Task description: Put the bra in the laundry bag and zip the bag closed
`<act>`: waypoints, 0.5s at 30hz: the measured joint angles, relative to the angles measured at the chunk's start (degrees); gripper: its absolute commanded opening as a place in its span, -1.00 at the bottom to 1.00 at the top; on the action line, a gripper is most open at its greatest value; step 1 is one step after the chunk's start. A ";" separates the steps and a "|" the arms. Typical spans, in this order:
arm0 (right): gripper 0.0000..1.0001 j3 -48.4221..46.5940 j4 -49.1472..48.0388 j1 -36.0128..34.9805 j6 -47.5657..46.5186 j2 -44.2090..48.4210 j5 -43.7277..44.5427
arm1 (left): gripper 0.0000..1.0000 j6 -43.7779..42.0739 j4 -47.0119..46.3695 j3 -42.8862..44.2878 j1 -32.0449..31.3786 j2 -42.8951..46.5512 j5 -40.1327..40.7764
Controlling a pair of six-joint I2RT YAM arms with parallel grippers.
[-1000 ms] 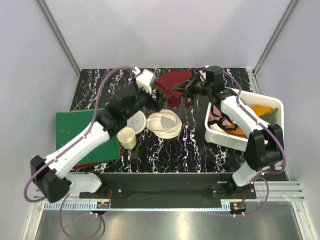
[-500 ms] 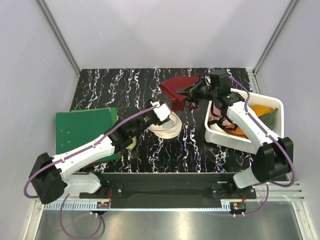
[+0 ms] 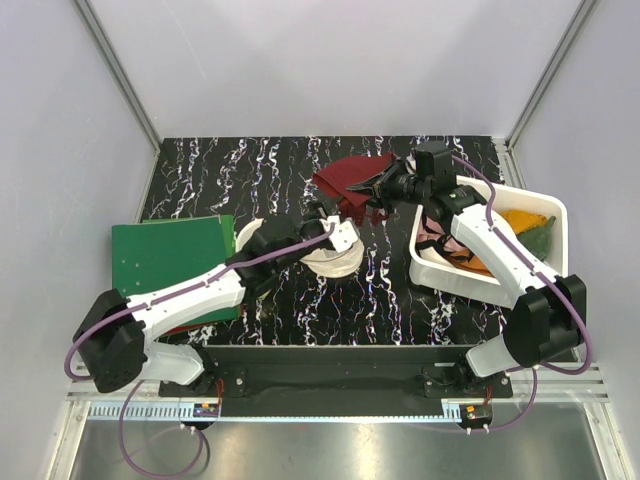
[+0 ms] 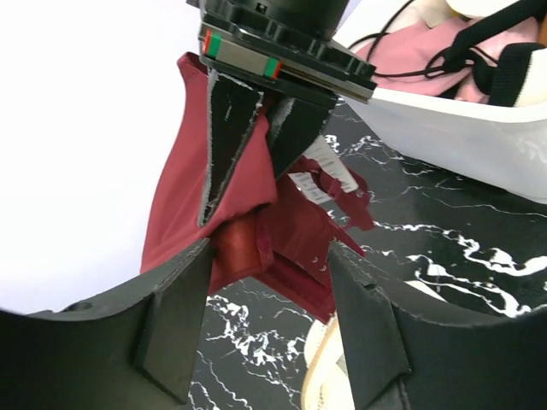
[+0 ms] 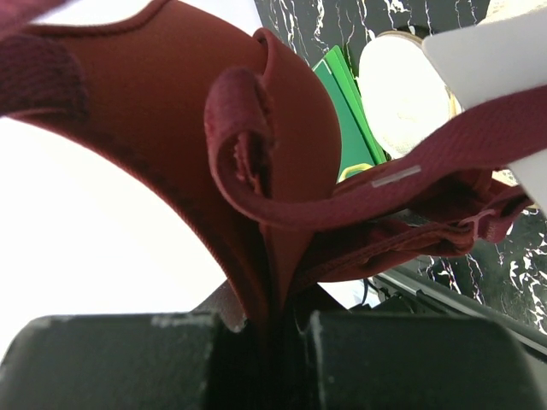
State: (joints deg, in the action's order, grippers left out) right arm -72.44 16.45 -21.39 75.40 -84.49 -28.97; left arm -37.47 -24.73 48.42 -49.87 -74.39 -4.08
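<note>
Left arm has swung off the back of the desk, where it was up by the bra a second ago, and turned in to face the bra, still high over the laundry bag. My left claw is spread wide with nothing in it. It sits high above the bag's cream rim, which shows at the bottom edge of the left wrist view.

My right claw has barely shifted and stays pinched on the bra. The right wrist view shows the maroon fabric clamped tight between the fingers, with a strap looping loose in front.

The bra hangs off the desk just behind the bag, bunched and drooping, and no part of it is inside yet.

Meaning: the handover is still to come. Right holds the garment alone and left is open at the bra. Likely next job is for left to close on the bra and right to let go of it. I can't tell whether the zipper is open, since my arm covers most of it.

Risk: the dangling strap may catch on the rim. The white bin of cloths to the right is not involved.
</note>
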 measured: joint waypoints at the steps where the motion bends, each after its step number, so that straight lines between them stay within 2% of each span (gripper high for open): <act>1: -1.00 0.00 0.00 -0.04 0.00 0.00 0.00 | 0.26 -0.55 -0.55 0.00 0.00 -0.20 0.07; 6: -1.00 -0.02 0.00 -0.04 0.11 0.00 0.00 | 0.40 -1.79 -2.43 0.00 -0.02 -0.37 0.46; 10: -1.00 -0.02 0.00 -0.11 0.13 0.00 0.00 | 0.43 -2.21 -3.26 0.00 -0.02 -0.37 1.03; 14: -1.00 -0.02 0.00 -0.26 0.37 0.00 -0.04 | 0.25 -2.93 -3.13 0.33 -0.02 -0.46 1.01; 15: -1.00 -0.02 0.00 -0.33 0.48 0.00 -0.04 | 0.05 -3.13 -3.13 0.59 -0.02 -0.57 1.01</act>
State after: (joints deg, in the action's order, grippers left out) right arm -72.47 16.45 -21.71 75.88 -84.49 -29.02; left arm -40.60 -27.86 49.01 -49.89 -74.96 -3.07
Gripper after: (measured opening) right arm 0.080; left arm 0.662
